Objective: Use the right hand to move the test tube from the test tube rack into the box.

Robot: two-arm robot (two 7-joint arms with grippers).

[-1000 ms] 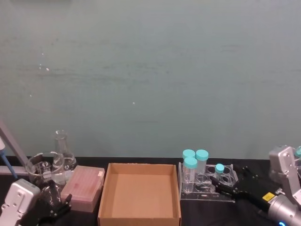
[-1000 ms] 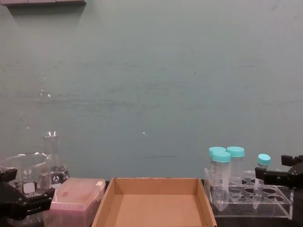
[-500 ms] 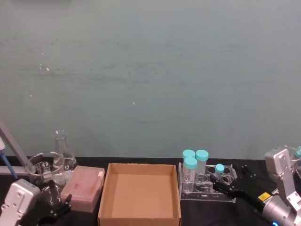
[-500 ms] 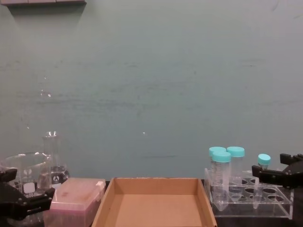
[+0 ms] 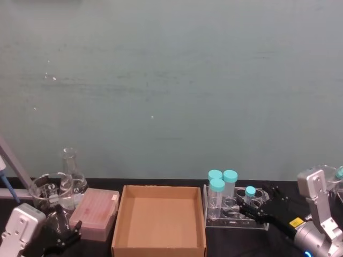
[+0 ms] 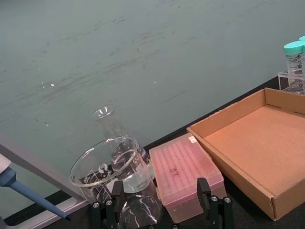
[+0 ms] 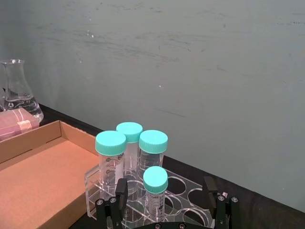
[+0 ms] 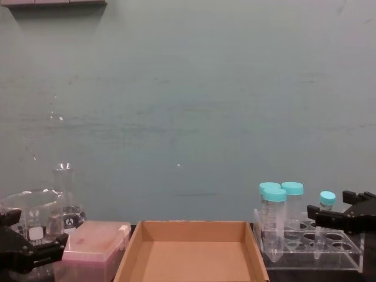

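The test tube (image 7: pixel 155 191), slim with a small teal cap, stands upright in the clear test tube rack (image 7: pixel 190 191). It also shows in the head view (image 5: pixel 250 192) and the chest view (image 8: pixel 326 200). My right gripper (image 7: pixel 165 187) is open, and the tube stands just ahead of it, in line with the gap between its fingers (image 7: pixel 121 193). From the head view, the right gripper (image 5: pixel 259 210) reaches the rack (image 5: pixel 236 220) from the right. The brown cardboard box (image 5: pixel 159 243) lies left of the rack. My left gripper (image 6: pixel 160 191) stays parked and open at the lower left.
Three wider teal-capped tubes (image 5: pixel 217 186) stand in the rack's left end. A pink translucent box (image 5: pixel 94 212), a glass beaker (image 5: pixel 47 193) and a conical flask (image 5: pixel 70 170) stand left of the cardboard box. A pipette (image 5: pixel 7 190) leans at the far left.
My right gripper has edged a little closer to the rack, level with the test tube. The tube stays in the rack. The left arm has stayed still.
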